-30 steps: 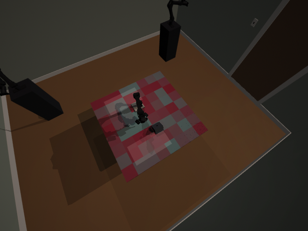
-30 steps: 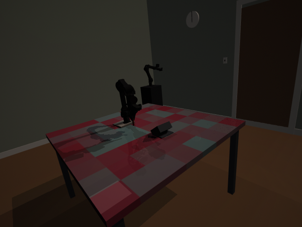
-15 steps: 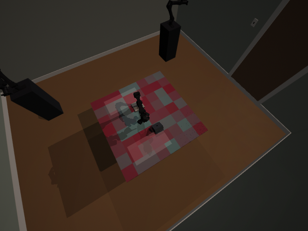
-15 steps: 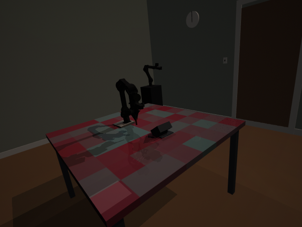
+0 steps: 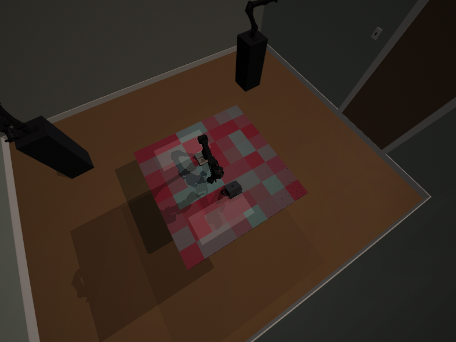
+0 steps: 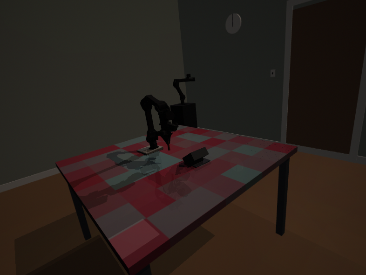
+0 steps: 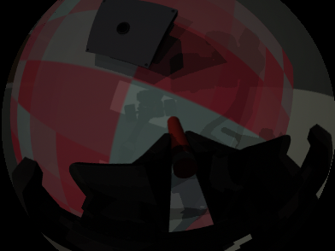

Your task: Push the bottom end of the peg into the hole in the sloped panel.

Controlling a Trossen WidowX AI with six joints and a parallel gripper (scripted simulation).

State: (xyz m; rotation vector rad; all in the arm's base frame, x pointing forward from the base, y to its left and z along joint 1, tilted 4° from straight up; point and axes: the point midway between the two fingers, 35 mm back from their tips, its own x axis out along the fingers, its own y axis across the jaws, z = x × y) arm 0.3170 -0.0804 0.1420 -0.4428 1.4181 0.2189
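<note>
At upper left in the wrist view sits the panel (image 7: 132,32), its hole (image 7: 122,29) unfilled. Lower and to the right, the gripper (image 7: 181,154) is clamped on the red peg (image 7: 179,142), held off the table (image 6: 236,177), tip pointing out ahead. Pickup looks done; lining up, pushing home, letting go and backing off remain

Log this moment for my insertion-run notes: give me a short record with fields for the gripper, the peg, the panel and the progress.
gripper: shut on the peg, held above the table
peg: red, round, lifted, lower end free
panel: dark, sloped, ahead of the gripper, apart from the peg
hole: round, nothing in it
progress: peg picked up, not yet inserted
</note>
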